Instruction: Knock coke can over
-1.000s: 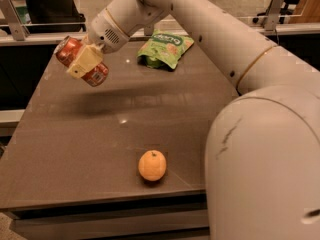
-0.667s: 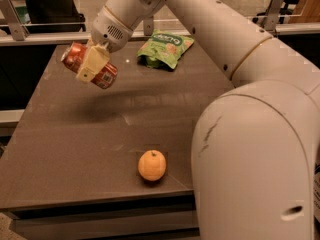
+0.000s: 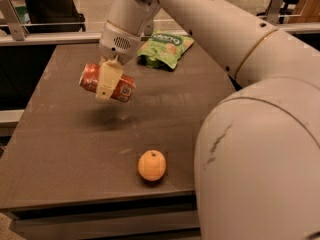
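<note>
The red coke can [image 3: 124, 88] hangs on its side in the air above the dark table [image 3: 60, 134], its silver top toward the left. My gripper [image 3: 107, 82] is shut on the can, with a cream finger [image 3: 107, 79] across its front. The white arm reaches down to it from the upper right. The can's shadow lies on the table just below it.
A round orange fruit [image 3: 151, 165] sits near the table's front edge. A green snack bag [image 3: 165, 49] lies at the back of the table. The robot's white body [image 3: 260, 164] fills the right side. A railing and dark chairs stand behind the table.
The gripper has carried the can to the right and slightly toward the table's middle. The can stays held and tipped on its side.
</note>
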{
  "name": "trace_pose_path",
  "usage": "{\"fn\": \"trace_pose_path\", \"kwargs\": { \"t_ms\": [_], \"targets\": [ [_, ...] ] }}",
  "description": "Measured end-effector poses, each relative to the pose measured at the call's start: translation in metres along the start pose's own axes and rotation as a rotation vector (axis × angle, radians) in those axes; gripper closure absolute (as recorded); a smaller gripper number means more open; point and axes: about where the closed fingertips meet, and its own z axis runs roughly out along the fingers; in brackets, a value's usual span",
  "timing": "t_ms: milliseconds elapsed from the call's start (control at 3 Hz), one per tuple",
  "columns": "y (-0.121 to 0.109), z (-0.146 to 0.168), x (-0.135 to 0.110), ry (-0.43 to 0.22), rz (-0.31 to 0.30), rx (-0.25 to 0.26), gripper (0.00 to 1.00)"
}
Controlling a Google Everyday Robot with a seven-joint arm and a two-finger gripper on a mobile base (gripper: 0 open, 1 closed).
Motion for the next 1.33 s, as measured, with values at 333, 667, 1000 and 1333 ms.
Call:
{"fn": "trace_pose_path", "kwargs": {
  "t_ms": [333,667,1000,1333],
  "targets": [
    [0.010,0.010,0.025,0.105,0.053,0.037,1.00],
    [0.016,0.015,0.048,0.189,0.092,0.079,1.00],
    [0.017,0.020,0.064,0.253,0.110,0.116,1.00],
    [0.015,0.020,0.075,0.283,0.131,0.159,0.82]
  ]
}}
